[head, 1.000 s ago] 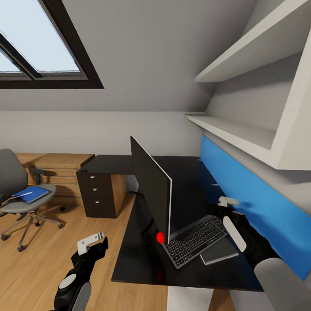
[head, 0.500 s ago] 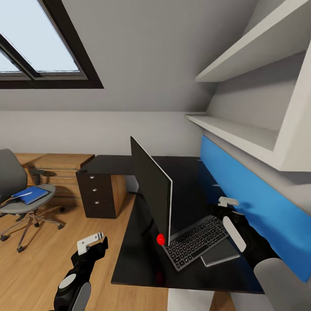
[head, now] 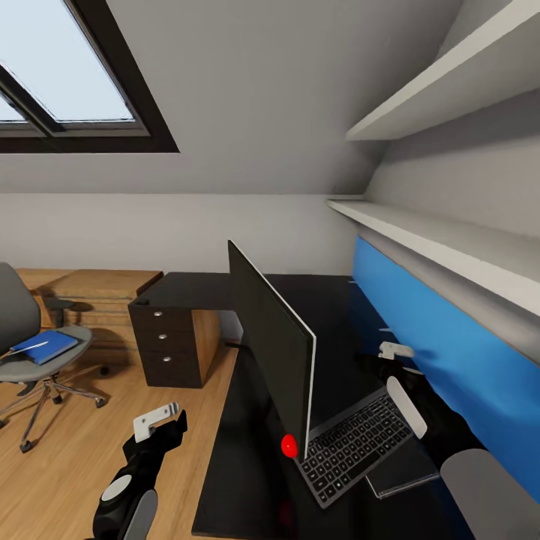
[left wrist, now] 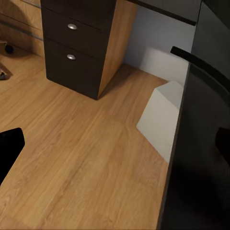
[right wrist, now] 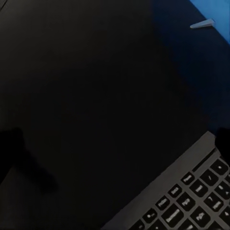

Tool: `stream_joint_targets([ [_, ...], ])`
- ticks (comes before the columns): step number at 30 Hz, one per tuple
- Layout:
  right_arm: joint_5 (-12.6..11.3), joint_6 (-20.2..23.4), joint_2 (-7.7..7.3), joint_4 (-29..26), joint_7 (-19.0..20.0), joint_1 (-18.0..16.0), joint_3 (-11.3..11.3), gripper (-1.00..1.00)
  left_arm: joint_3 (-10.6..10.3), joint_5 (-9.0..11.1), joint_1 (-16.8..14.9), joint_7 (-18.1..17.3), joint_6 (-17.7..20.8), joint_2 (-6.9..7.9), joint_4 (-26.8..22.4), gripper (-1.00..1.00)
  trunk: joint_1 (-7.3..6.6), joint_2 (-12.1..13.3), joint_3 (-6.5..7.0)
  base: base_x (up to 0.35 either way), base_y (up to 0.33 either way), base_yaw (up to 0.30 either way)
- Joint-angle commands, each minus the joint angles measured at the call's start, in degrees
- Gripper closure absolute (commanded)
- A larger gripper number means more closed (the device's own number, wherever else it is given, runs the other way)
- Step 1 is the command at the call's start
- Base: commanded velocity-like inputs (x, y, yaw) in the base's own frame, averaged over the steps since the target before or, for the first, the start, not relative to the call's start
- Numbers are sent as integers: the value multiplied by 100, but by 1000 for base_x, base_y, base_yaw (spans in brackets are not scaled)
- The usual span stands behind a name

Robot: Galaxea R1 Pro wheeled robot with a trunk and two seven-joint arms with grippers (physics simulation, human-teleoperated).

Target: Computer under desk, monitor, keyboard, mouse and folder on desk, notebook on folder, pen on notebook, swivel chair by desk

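My right tool (head: 395, 351) hovers above the black desk (head: 247, 465), beside the grey keyboard with dark keys (head: 358, 445); I cannot tell whether it is open. My left tool (head: 156, 421) hangs over the wooden floor (head: 60, 465), apparently empty, its state unclear. The thin black monitor (head: 271, 341) stands on the desk. The blue folder (head: 43, 346) lies on the grey swivel chair (head: 30, 352).

monitor (head: 271, 341) walls off desk (head: 247, 450) middle — keyboard (head: 358, 446) alongside, far end bare

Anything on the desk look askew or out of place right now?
Yes. The keyboard lies at an angle to the desk edge, partly on top of a dark flat slab. The folder sits on the swivel chair.
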Motion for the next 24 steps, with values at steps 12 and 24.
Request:
stream_joint_targets([
  [12, -71, 12, -12, -9, -54, -4, 24, -100, 11, 52, -4, 45, 28, 5, -177, -100, 1, -5, -8, 1, 0, 0],
  [24, -63, 12, -10, -1, -77, -4, 24, -100, 19, 66, -4, 45, 38, 10, -239, -100, 1, -5, -76, 0, 0, 0],
])
